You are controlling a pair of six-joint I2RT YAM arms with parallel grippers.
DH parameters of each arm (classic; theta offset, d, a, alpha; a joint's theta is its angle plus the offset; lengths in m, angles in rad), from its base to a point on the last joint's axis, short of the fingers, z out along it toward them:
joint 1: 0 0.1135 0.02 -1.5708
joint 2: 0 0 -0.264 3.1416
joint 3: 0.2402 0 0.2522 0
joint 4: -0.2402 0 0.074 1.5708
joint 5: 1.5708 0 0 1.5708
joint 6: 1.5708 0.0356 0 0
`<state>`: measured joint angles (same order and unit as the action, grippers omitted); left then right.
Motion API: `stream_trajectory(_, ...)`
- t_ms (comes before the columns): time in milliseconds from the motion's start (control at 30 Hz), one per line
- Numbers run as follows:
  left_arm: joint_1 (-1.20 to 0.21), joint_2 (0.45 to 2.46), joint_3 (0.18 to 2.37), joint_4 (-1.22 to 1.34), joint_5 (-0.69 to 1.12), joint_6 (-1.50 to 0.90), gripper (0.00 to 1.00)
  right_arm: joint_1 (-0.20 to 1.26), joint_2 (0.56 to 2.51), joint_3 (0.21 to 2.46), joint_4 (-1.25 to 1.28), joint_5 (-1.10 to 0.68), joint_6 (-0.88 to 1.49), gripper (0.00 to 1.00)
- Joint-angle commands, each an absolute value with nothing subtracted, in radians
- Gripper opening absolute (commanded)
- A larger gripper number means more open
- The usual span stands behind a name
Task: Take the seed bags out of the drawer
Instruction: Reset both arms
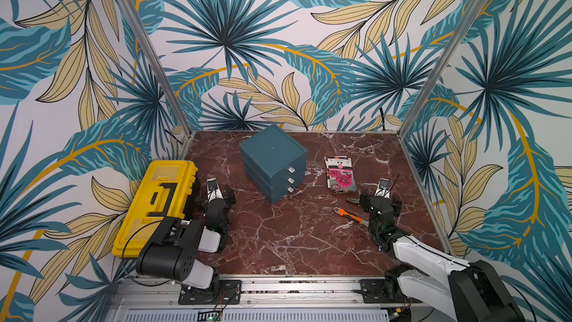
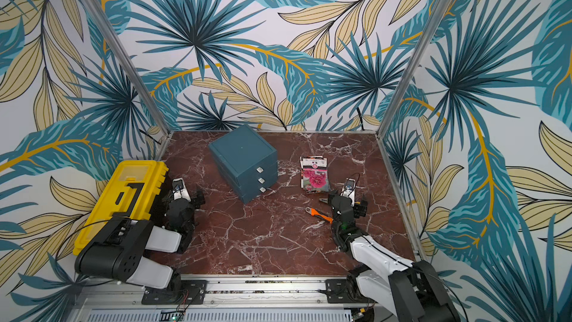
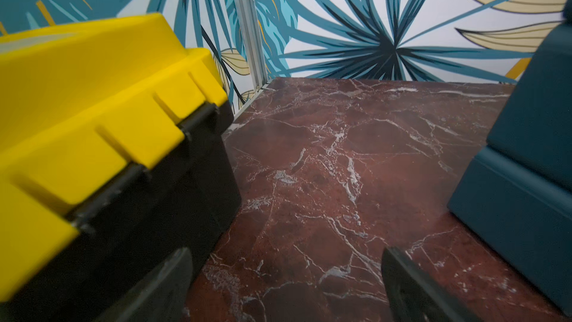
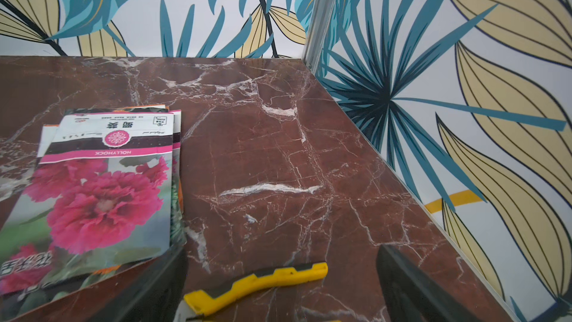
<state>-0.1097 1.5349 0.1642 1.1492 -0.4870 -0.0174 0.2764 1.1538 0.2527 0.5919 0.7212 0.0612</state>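
Seed bags (image 1: 340, 175) are out, stacked on the table (image 1: 278, 243) right of the drawers (image 1: 274, 162), all three shut.
The right wrist view reads the top bag: pink blooms, "HOLLYHOCK" band. The bags beneath show only edges. Yellow-handled pliers lie by the right claw (image 4: 281, 252), spread wide and empty. Top views mostly lose those pliers behind the arm but show an orange tool (image 1: 348, 214). The left claw (image 3: 286, 255), also spread, sits between the closed toolbox (image 3: 93, 119) and the drawers. The contents of both are hidden.
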Motion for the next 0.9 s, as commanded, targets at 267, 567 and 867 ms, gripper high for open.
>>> stream_trajectory(267, -0.055, 1.582, 0.227, 1.261, -0.294, -0.002, 1.00, 0.136, 1.459, 0.360, 0.920, 0.438, 0.011, 1.00)
stream_trajectory(567, -0.027, 1.578, 0.356, 1.021, -0.285, -0.031, 1.00, 0.087, 1.515, 0.390, 0.901, 0.360, 0.043, 1.00)
stream_trajectory(867, 0.003, 1.573, 0.353, 1.020, -0.245, -0.055, 1.00, 0.074, 1.510, 0.388, 0.898, 0.347, 0.052, 1.00)
